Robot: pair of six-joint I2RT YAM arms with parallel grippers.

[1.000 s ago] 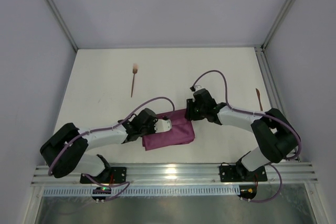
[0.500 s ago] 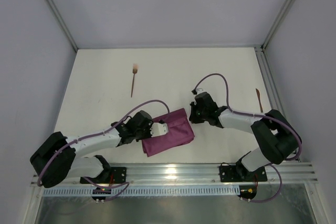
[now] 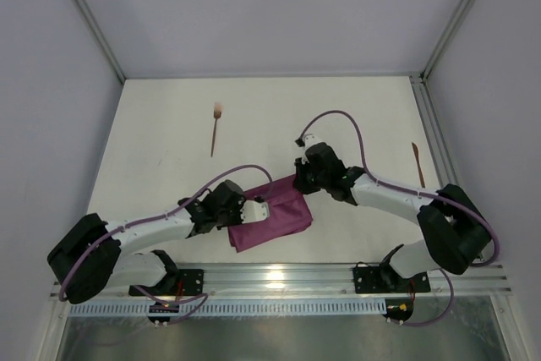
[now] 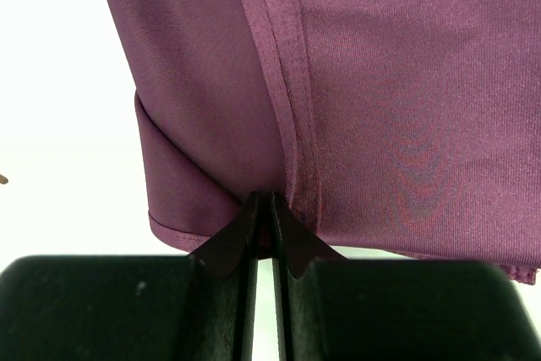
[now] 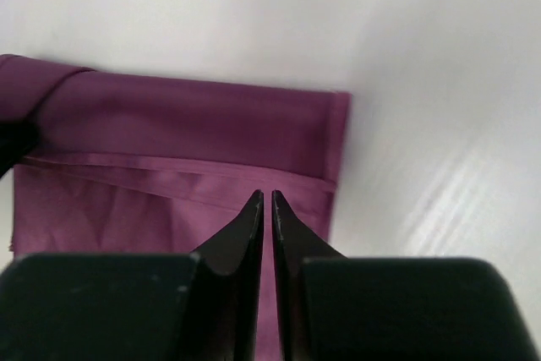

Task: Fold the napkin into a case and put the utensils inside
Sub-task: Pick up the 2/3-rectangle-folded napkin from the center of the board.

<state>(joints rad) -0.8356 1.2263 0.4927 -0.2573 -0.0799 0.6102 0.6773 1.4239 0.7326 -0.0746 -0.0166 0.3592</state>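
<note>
L gripper (image 4: 270,202) pinches napkin (image 4: 406,82) hem | R gripper (image 5: 267,199) closed (hold unclear)

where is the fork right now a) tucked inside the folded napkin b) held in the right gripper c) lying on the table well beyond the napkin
c: the fork lies alone on the table, well apart from the napkin.
</note>
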